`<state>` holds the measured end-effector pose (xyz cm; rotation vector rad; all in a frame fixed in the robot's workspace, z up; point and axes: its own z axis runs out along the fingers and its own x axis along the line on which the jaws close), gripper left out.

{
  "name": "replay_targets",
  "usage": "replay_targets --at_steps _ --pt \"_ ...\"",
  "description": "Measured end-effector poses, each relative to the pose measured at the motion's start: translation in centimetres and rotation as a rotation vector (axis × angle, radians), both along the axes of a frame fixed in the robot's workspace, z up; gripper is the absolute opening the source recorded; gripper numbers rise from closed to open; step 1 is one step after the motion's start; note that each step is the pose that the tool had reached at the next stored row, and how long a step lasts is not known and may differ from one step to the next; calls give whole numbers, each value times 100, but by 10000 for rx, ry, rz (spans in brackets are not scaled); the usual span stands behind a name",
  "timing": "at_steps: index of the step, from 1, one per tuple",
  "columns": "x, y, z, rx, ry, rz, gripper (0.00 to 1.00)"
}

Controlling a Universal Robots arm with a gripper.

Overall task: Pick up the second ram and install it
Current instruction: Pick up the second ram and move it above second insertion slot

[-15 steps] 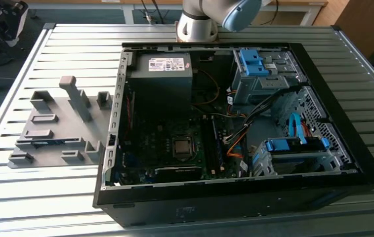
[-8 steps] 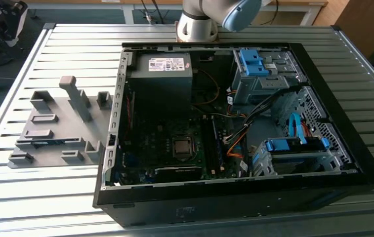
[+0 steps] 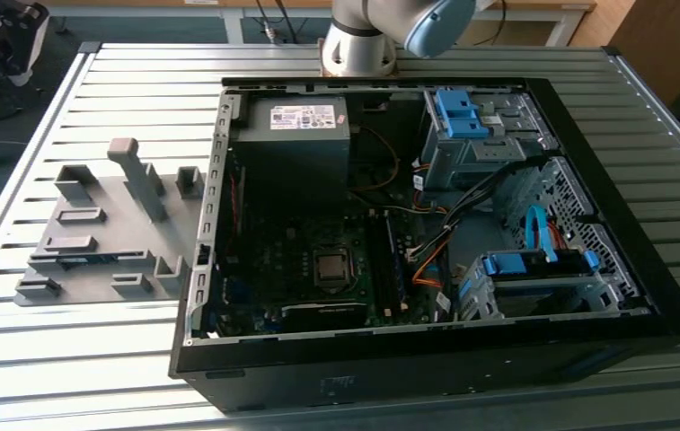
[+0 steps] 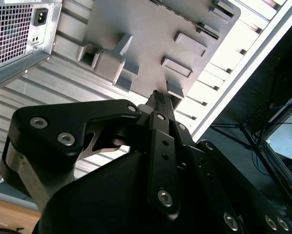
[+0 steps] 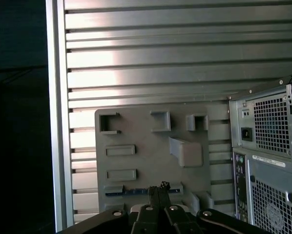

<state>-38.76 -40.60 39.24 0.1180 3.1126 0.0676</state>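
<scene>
The second ram (image 5: 129, 191) is a thin dark stick with a blue tint lying in a slot along one edge of the grey holder plate (image 5: 146, 161). In the exterior view the ram (image 3: 88, 260) shows as a dark line on the plate (image 3: 100, 224), which lies at that view's left, beside the open computer case (image 3: 436, 206). My gripper (image 5: 158, 188) hangs well above the plate, its fingers pressed together with nothing between them. In the first wrist view the tips line up just beside the ram's slot. The second wrist view has the gripper (image 4: 158, 96) over the plate's edge.
The case lies on its side on a slatted metal table (image 3: 315, 63), with the motherboard and its CPU socket (image 3: 332, 267) exposed. Blue drive cages (image 3: 460, 112) and cables fill the case's right side. Several grey holder blocks (image 3: 136, 175) rise from the plate. The table edge (image 5: 58, 122) runs close by.
</scene>
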Motion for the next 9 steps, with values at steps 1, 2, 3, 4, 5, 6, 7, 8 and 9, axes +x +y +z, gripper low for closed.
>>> replay_targets --at_steps 1,2,3,4,5,6,7,8,9 --pt "0 -11 -1 0 -1 0 11" --pt "0 -20 -2 0 -2 19 11" --pt "0 -21 -4 -1 -3 93 11" --pt "0 -21 -5 -1 -1 217 11" --pt "0 -21 -6 -2 0 384 11" --pt "1 -22 -8 -2 0 576 11" --pt "0 -22 -9 -2 0 746 11" --pt "-1 -22 -9 -2 0 886 11" --pt "-2 -26 -11 -2 -3 967 11"
